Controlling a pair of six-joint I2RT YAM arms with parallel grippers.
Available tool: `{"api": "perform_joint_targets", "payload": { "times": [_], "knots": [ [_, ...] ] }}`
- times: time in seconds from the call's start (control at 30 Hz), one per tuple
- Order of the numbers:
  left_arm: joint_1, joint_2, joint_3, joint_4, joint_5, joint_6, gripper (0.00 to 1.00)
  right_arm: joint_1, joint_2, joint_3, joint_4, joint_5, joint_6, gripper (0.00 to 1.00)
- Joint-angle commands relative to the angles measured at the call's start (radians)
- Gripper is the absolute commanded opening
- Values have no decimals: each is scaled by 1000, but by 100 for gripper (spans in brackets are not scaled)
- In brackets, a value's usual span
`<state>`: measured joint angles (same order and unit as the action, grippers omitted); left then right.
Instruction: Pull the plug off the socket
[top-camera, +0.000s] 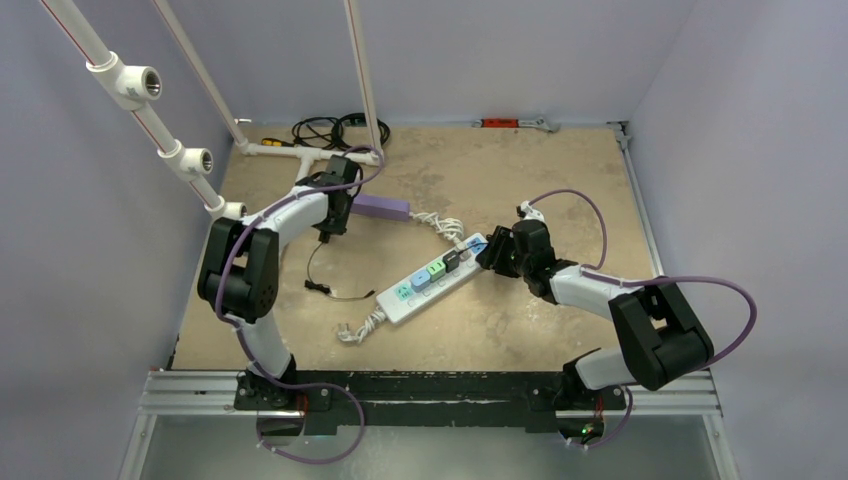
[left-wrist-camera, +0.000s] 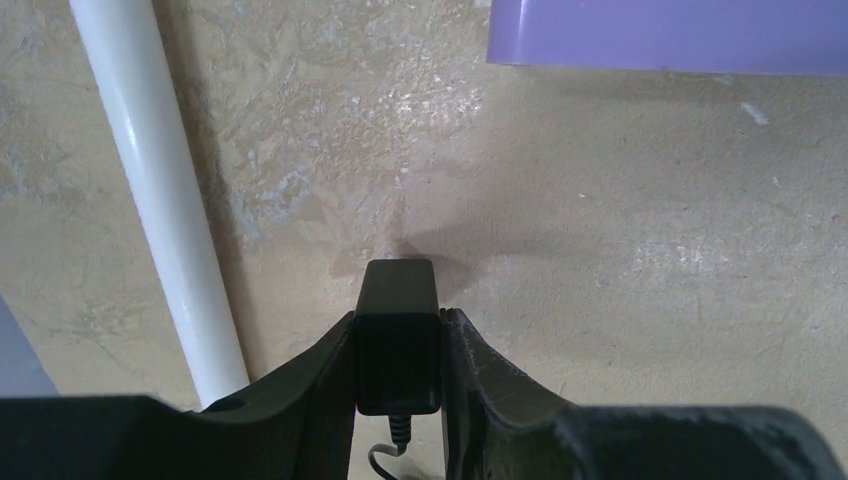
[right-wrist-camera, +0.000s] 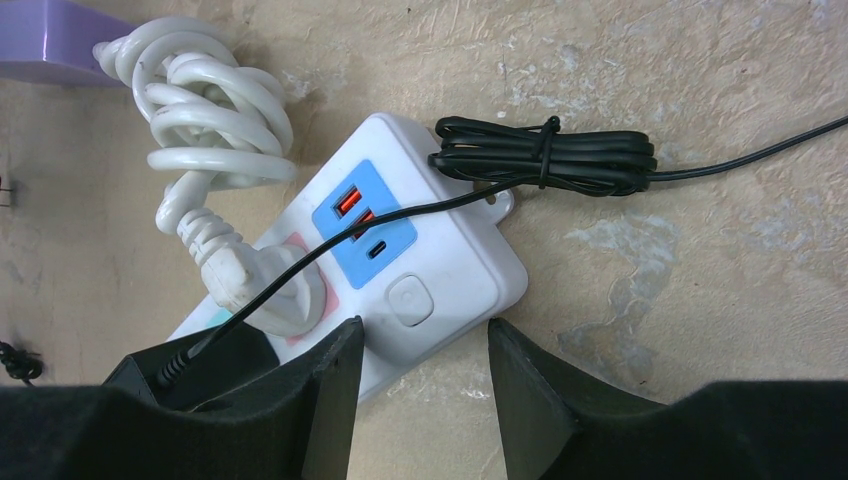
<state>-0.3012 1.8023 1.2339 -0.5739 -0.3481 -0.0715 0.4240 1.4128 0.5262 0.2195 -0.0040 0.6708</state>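
Note:
The white power strip lies diagonally mid-table, with coloured outlet faces. In the right wrist view its end shows a blue USB panel and a button. A white plug sits in the pink outlet, and a black plug sits in the outlet beside it; the black plug also shows from above. My right gripper is open, low over the strip's end and holding nothing. My left gripper is shut on a black adapter plug, held off the strip near the purple box.
A white pipe runs along the table left of the left gripper. The bundled white cord and a tied black cord bundle lie by the strip's end. A thin black cable trails on the table. Black cables lie at the back.

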Motion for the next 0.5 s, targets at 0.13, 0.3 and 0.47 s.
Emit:
{"api": "perform_joint_targets", "payload": {
  "times": [0.13,0.3,0.47],
  "knots": [
    [4,-4,40,-37,55,-33,58,-2,-14,-2,-5,-18,-25,52],
    [-3,-77,15,-6,73,-42,79,-3,-11,0,-6,-17,-25,52],
    [-73,-178,-22,60,65,-18,82,-2,-6,2,-6,-18,-28,52]
  ]
}}
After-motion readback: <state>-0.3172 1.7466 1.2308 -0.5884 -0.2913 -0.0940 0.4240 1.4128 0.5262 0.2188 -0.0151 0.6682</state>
